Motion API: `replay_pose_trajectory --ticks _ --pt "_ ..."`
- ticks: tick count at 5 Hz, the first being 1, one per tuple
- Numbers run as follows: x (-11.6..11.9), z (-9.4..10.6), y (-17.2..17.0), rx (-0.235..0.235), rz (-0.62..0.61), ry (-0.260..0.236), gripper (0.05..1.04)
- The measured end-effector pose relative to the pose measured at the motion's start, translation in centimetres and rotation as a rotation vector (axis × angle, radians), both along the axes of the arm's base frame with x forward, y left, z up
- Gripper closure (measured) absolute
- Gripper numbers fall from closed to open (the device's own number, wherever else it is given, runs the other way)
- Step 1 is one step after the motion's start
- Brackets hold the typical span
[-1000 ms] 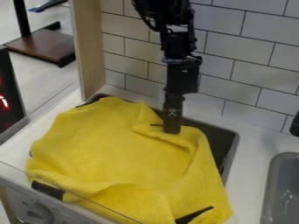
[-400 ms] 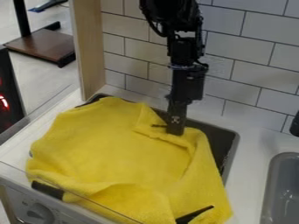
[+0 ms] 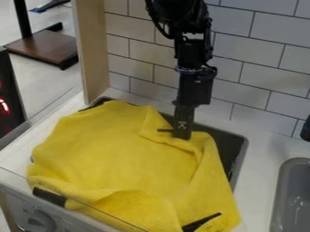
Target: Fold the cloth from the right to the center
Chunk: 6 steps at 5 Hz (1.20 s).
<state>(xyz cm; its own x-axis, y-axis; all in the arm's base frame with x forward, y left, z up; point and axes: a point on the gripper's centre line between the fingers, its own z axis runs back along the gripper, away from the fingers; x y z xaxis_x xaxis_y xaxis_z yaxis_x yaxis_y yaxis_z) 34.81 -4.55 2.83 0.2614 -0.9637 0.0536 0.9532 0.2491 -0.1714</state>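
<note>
1 arm [image 3: 195, 88] hangs nearly upright, its end effector [image 3: 182, 136] against the yellow cloth [image 3: 121, 156], opening and grip impossible to tell.

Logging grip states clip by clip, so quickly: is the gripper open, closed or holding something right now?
Gripper: tip down at the upper right part of the yellow cloth; whether it is open, closed or gripping the cloth cannot be told.

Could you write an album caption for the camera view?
Black gripper at the upper right of a rumpled yellow cloth, beside a tiled wall.
</note>
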Motion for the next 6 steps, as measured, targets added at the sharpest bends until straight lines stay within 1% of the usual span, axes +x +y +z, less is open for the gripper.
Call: replay_pose_trajectory --ticks 2,3,4,5,6 --pt "-0.1 2.9 -0.5 -0.049 -0.006 -0.039 1.032" --pt "-0.3 4.8 -0.2 -0.065 -0.024 -0.084 1.032" --pt "-1.7 5.8 0.0 -0.077 -0.053 -0.103 1.032" --pt "-3.2 6.7 1.5 -0.079 -0.062 -0.14 1.032" --pt "-5.0 6.8 3.9 -0.067 -0.072 -0.169 1.032"
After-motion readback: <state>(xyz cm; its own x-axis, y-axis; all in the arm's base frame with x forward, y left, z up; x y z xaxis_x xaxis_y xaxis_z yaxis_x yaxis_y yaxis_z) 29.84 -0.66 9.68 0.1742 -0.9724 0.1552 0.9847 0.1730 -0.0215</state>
